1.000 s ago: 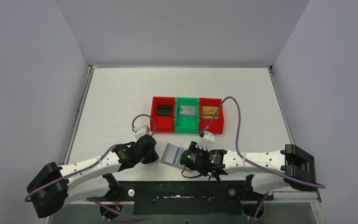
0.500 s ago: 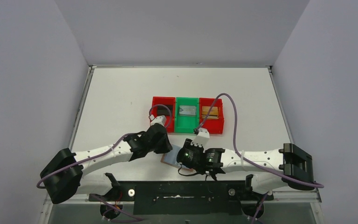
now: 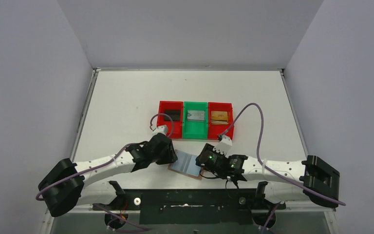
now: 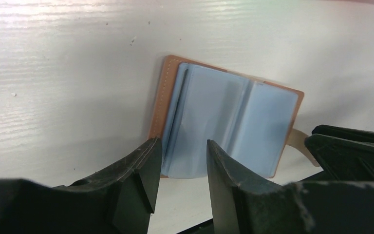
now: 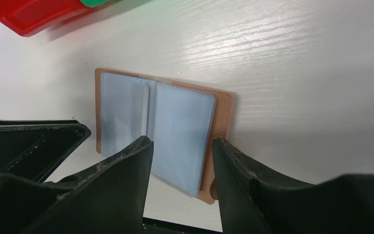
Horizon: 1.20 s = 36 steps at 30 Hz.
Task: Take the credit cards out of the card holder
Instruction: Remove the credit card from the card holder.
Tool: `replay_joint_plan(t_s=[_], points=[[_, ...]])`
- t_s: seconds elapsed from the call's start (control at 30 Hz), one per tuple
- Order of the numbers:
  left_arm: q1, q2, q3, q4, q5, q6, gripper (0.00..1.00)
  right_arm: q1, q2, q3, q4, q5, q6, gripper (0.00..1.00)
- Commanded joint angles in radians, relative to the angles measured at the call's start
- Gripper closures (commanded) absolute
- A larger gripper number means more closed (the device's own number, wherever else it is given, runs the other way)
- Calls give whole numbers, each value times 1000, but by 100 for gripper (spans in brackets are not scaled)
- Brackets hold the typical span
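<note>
The card holder (image 3: 187,163) lies open on the table (image 3: 126,107), lower centre, between the left gripper (image 4: 180,161) and right gripper (image 5: 182,161), both with jaws apart and empty. The black card (image 3: 172,115), silver card (image 3: 196,115) and gold card (image 3: 219,116) sit in the row of bins (image 3: 195,130). The sleeves look empty, so the task is likely almost finished.

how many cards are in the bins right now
3: a black card in the left red bin, a silver-grey card in the green bin, a gold-tan card in the right red bin. More could be stacked underneath.
</note>
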Motion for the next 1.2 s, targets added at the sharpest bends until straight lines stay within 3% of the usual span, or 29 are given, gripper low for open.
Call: replay_joint_plan(t_s=[0.0,0.5,0.63,0.73,0.9,1.03,1.17], points=[[5,30,-18,57,38,-2,62,-47,30,-9,60,-77,1,51],[-36,-79,-155,226,172,-118,71,-212,143,8,270,-281,-281,55],[-55,-82,-162,238,176,-142,72,-255,146,27,248,-295,-333,55],[-81,-91,-156,230,158,-157,72,-273,139,87,124,-242,-379,53],[-95,-165,-100,5,-20,-169,66,-234,134,224,-128,-80,-385,49],[-77,-264,-63,-168,-166,-194,64,-136,148,266,-118,-28,-327,45],[35,-342,-63,-262,-172,-171,62,-53,240,328,-99,12,-262,44]])
